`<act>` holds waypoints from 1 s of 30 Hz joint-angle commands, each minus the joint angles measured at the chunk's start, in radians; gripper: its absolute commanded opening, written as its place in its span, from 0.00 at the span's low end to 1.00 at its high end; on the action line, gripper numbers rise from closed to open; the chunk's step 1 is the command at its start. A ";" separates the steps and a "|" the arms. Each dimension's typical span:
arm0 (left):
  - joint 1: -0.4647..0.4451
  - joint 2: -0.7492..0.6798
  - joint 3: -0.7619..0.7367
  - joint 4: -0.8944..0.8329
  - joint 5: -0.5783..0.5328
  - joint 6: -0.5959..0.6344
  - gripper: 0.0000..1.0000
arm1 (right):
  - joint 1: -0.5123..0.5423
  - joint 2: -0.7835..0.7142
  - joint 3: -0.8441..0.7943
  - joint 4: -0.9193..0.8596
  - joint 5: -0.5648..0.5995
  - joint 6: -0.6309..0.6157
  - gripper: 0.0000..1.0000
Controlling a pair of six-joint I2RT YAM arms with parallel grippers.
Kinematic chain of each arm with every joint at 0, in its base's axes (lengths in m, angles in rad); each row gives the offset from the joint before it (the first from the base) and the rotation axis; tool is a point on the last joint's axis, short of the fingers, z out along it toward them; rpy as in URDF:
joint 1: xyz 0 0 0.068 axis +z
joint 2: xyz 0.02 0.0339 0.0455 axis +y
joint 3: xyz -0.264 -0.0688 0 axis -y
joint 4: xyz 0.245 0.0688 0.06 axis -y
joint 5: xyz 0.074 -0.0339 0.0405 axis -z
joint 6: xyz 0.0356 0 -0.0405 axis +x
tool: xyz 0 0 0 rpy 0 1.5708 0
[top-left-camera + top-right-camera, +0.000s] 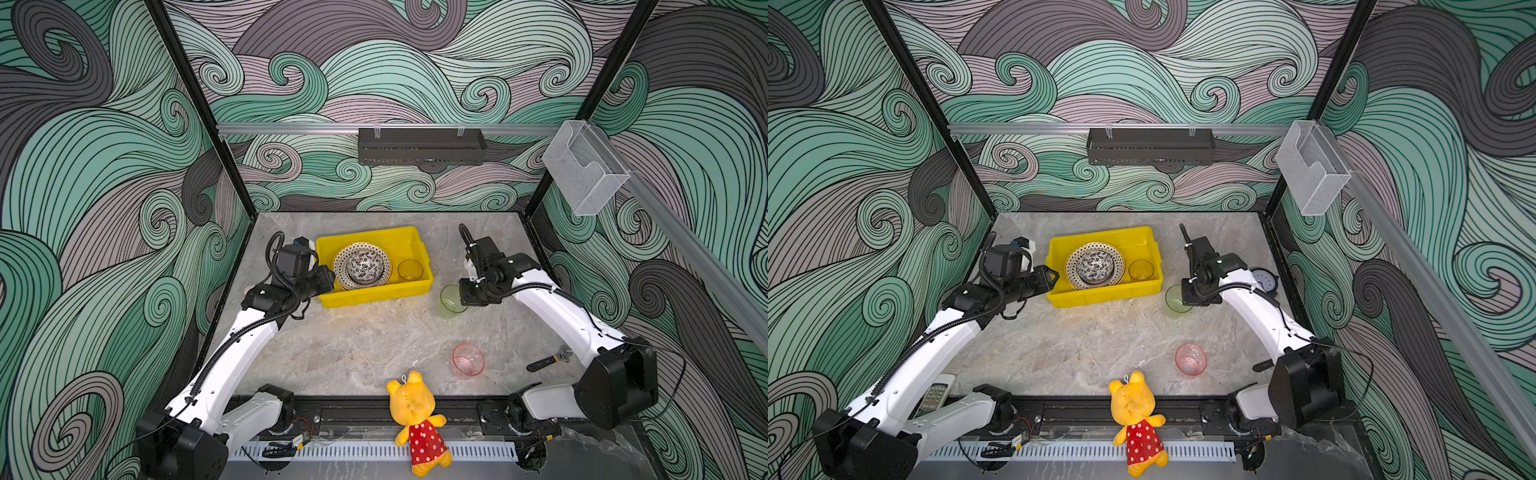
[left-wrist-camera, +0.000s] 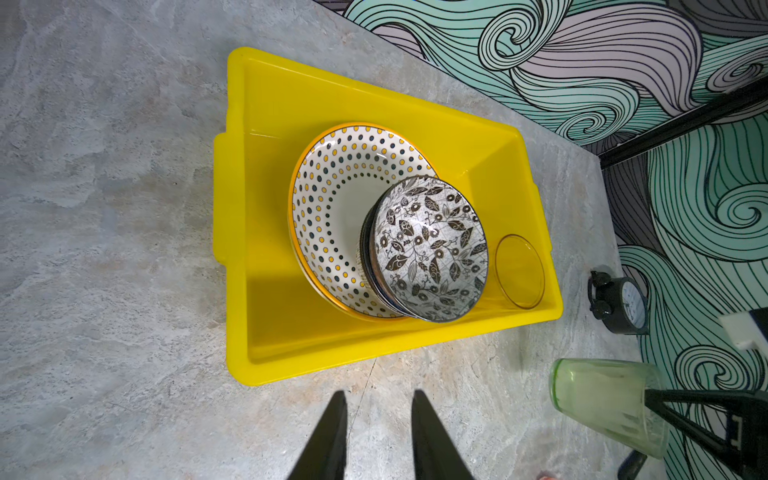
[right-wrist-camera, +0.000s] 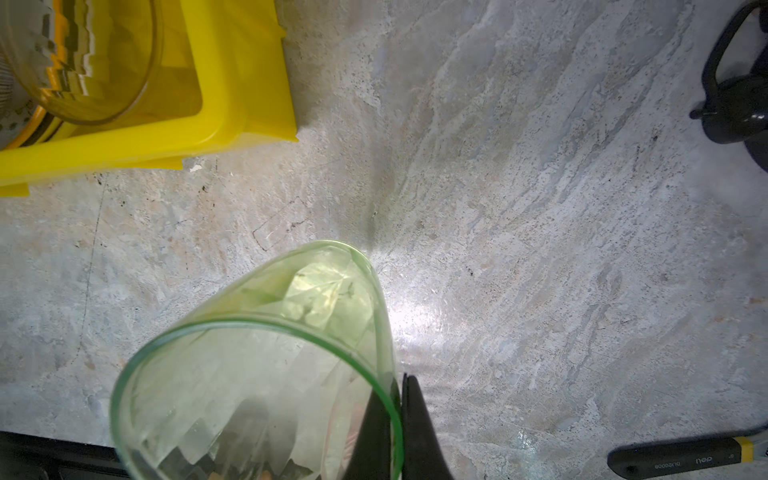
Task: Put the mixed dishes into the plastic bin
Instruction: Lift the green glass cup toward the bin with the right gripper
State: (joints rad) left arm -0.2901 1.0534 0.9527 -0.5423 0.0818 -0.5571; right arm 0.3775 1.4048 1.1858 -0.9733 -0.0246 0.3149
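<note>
The yellow plastic bin [image 1: 374,297] stands at the table's back middle. In it lie a dotted-rim plate [image 1: 341,259], a black-white leafy bowl [image 1: 365,266] on the plate, and an amber cup [image 1: 410,270] beside them. My right gripper [image 1: 467,299] is shut on the rim of a green cup [image 1: 451,301], which is tilted just right of the bin; in the right wrist view one finger is inside the cup [image 3: 257,374] and one outside. A pink cup [image 1: 468,359] stands upright nearer the front. My left gripper [image 2: 380,392] is open with nothing between its fingers, at the bin's left end.
A yellow plush bear [image 1: 415,419] hangs over the table's front edge. A black wrench [image 1: 548,360] lies by the right arm and a black alarm clock [image 1: 1264,280] behind it. A remote control [image 1: 934,397] lies front left. A black rack [image 1: 422,146] and a clear box [image 1: 582,166] hang on the walls.
</note>
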 commanded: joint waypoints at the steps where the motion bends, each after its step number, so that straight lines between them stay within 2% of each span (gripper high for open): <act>1: 0.003 -0.024 -0.008 -0.015 -0.023 0.015 0.30 | 0.006 0.000 0.049 -0.022 -0.006 0.006 0.00; 30: 0.005 -0.032 0.011 -0.014 -0.053 0.041 0.30 | 0.061 0.097 0.319 -0.028 0.038 -0.022 0.00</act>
State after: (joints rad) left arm -0.2901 1.0172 0.9360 -0.5465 0.0341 -0.5232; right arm 0.4347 1.4899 1.4635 -0.9962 -0.0086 0.3080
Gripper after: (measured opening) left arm 0.297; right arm 0.064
